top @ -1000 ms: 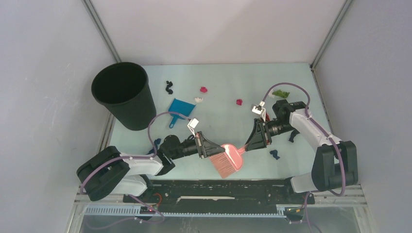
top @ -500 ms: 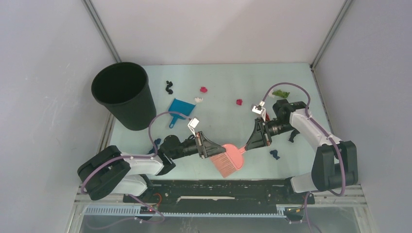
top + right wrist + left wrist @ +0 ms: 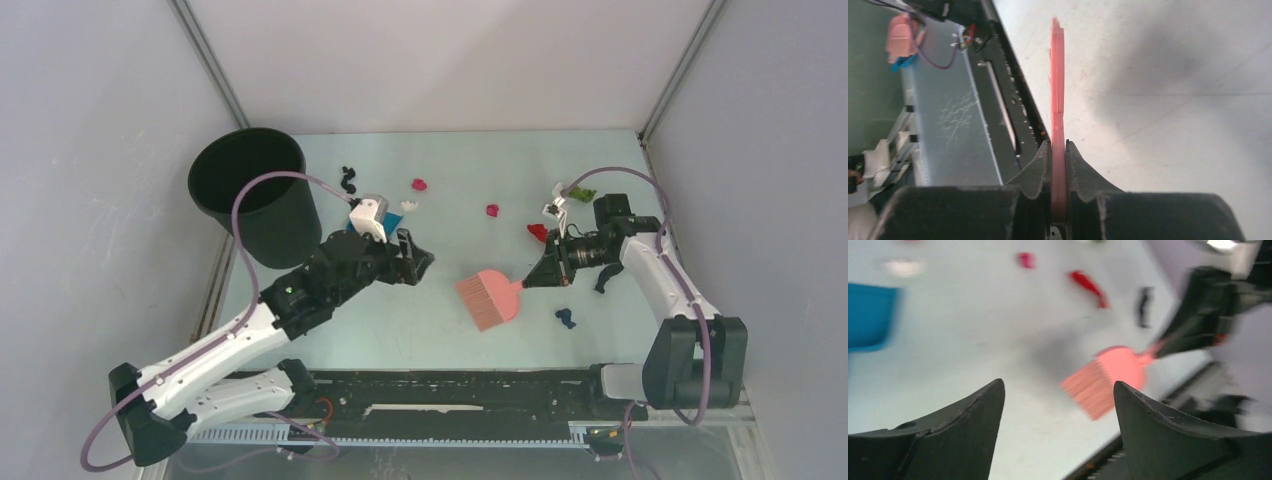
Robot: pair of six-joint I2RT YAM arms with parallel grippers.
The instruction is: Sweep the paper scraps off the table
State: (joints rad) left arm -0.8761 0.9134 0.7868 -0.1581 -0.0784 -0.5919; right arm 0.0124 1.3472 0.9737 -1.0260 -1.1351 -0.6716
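The pink brush (image 3: 487, 298) is clamped by its handle in the right gripper (image 3: 530, 280). The left gripper (image 3: 1058, 385) is spread apart and empty. The paper scraps (image 3: 419, 184) are scattered over the table (image 3: 460, 165).

Black bin (image 3: 250, 195) far left, blue dustpan (image 3: 868, 315) near it, pink brush (image 3: 487, 297) centre-right

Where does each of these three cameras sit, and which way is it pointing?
Top external: high behind the arms, looking down on the table; both arms show whole.
Left wrist: on the left gripper, looking past its open fingers across the table.
Right wrist: on the right gripper, looking along its shut fingers.
All three show the pink brush, held by the right gripper.
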